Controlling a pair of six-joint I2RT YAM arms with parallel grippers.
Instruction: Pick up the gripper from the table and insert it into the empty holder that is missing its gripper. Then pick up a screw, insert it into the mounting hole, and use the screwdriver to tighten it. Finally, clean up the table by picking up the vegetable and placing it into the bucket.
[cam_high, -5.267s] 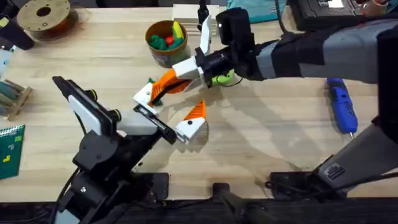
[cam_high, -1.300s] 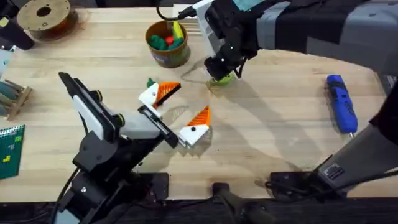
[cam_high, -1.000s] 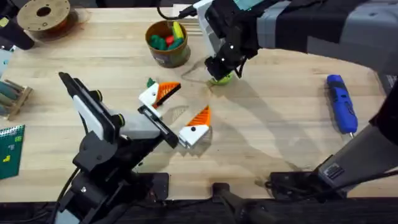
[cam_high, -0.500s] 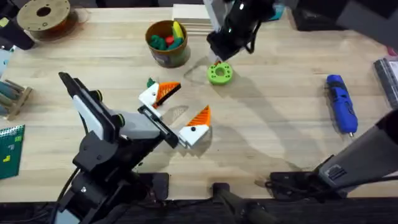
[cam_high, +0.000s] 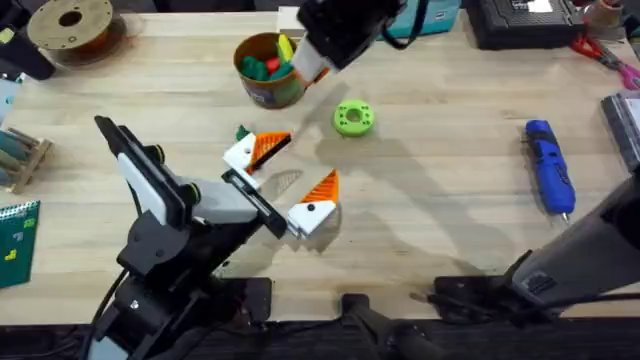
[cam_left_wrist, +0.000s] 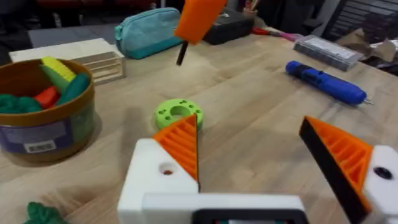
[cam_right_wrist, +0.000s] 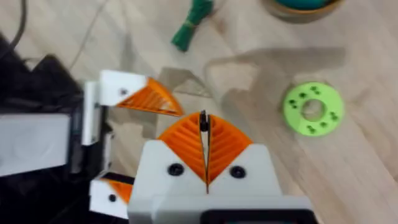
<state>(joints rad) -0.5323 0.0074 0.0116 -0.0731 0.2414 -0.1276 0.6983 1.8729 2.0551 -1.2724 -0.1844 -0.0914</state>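
Orange pads of the left gripper (cam_high: 285, 180) stand released on the desk (cam_high: 450, 230) overhead, vegetable (cam_high: 242, 133) beside them. Left wrist: bucket (cam_left_wrist: 43, 118), screwdriver (cam_left_wrist: 326, 83). Right wrist: right gripper (cam_right_wrist: 205, 146) clenched on a screw (cam_right_wrist: 203, 122).

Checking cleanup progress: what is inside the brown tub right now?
The tub holds green, red and yellow toys. The dark-green vegetable lies on the table outside it. Anything beneath the toys is hidden.
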